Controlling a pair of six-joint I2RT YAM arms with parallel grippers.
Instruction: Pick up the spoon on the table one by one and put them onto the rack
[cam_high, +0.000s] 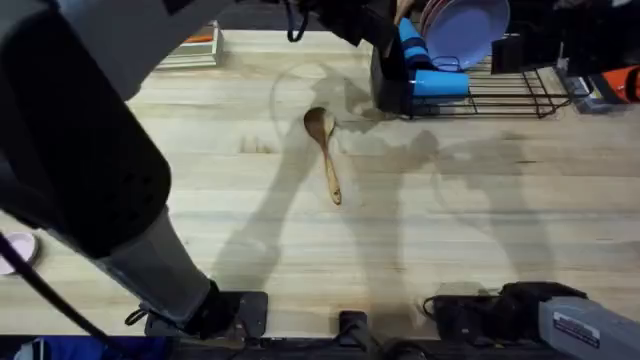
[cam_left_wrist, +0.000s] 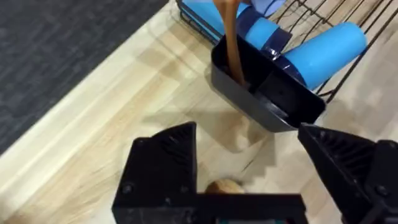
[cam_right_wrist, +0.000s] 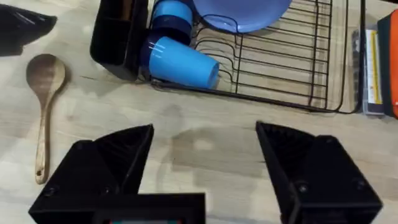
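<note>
Your left gripper (cam_left_wrist: 249, 180): black fingers (cam_left_wrist: 165, 168) apart, holding nothing, hanging over pale wooden bench (cam_high: 480, 230) just beside tall black box caddy (cam_left_wrist: 267, 93). One brown wooden spoon (cam_left_wrist: 231, 43) stands handle-down in that caddy. Other brown wooden spoon (cam_high: 324, 152) lies flat on bench, at 7 o'clock from black wire rack (cam_high: 510, 95), bowl toward caddy. Blue cup (cam_right_wrist: 180, 62) lies on its side in rack. Your right gripper (cam_right_wrist: 205, 168): fingers wide apart, empty, over bare bench near rack.

Two spoons (cam_high: 322, 150) (cam_left_wrist: 231, 37), one rack (cam_high: 520, 95).
</note>
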